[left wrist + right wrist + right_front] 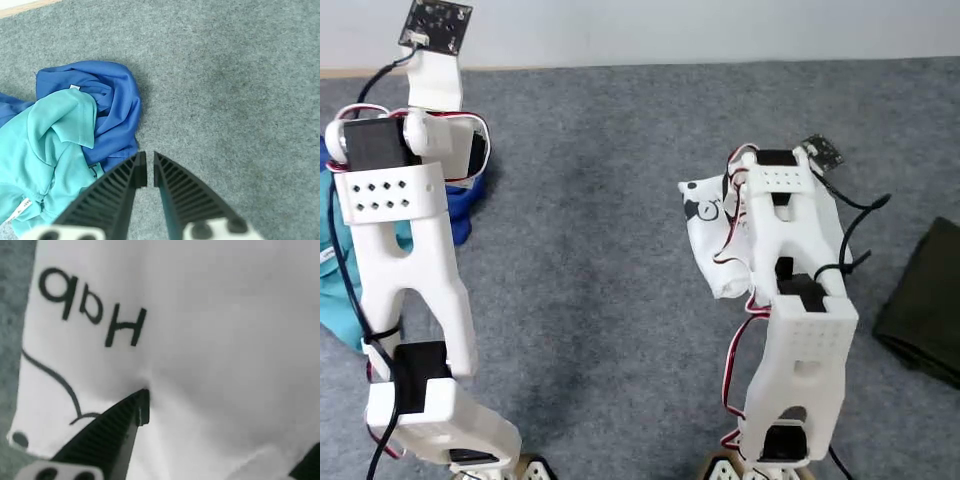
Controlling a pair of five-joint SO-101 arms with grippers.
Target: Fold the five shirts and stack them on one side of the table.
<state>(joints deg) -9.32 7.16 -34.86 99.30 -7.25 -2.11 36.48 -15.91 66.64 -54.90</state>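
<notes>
At the far left edge of the grey worktop (590,250), a teal shirt (45,150) lies crumpled, running off the left side of the high view. A blue shirt (112,105) is bunched against it on the far side, and the teal cloth overlaps it. Neither is folded. The left arm (420,270) stands over this heap. Its end effector (146,170) is clenched to a thin slit and empty, and it hangs over bare worktop just beside the near hem of the blue shirt.

Right of the heap, a wide band of bare worktop runs from the near edge to the far edge, where it meets a pale wall (670,30).

Past that band, a white shirt (705,240) with black print lies rumpled right of centre, partly under the right arm (800,330). The right end effector (225,427) is released and spread wide. One finger (135,410) presses into the white cloth, dimpling it below the black print.

Another strip of bare worktop follows. At the right edge a dark green shirt (930,300) lies flat, cut off by the frame and well apart from the white one.
</notes>
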